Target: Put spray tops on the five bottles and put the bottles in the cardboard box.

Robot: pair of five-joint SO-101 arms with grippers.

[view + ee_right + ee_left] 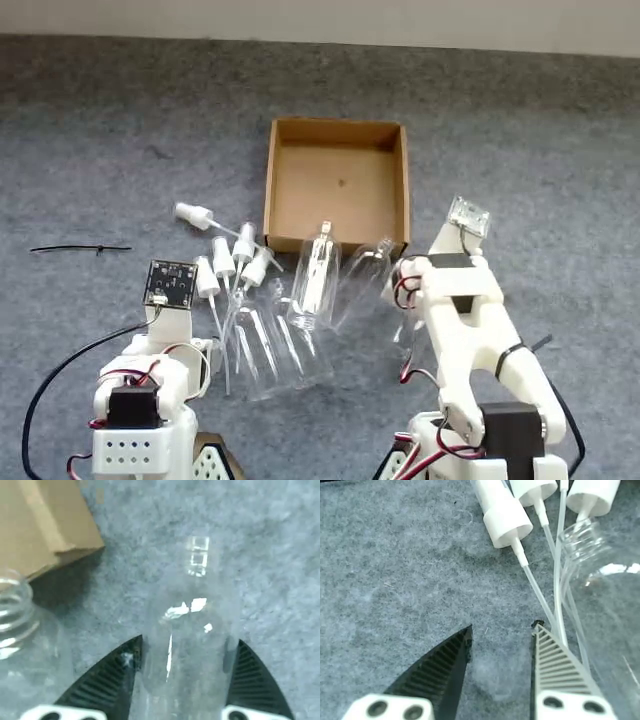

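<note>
Right wrist view: right end effector (188,641) straddles a bottle (192,600) beside the box (45,520). Left end effector (502,626) gapes near spray tops (502,520).

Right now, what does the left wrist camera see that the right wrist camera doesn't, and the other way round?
Only the left wrist view: white spray tops with thin tubes, lying just beyond the open left claw. Only the right wrist view: a corner of the cardboard box, and a clear bottle lying within the right claw. Both: the grey cloth underneath, and a bottle's open threaded neck off to one side.
</note>
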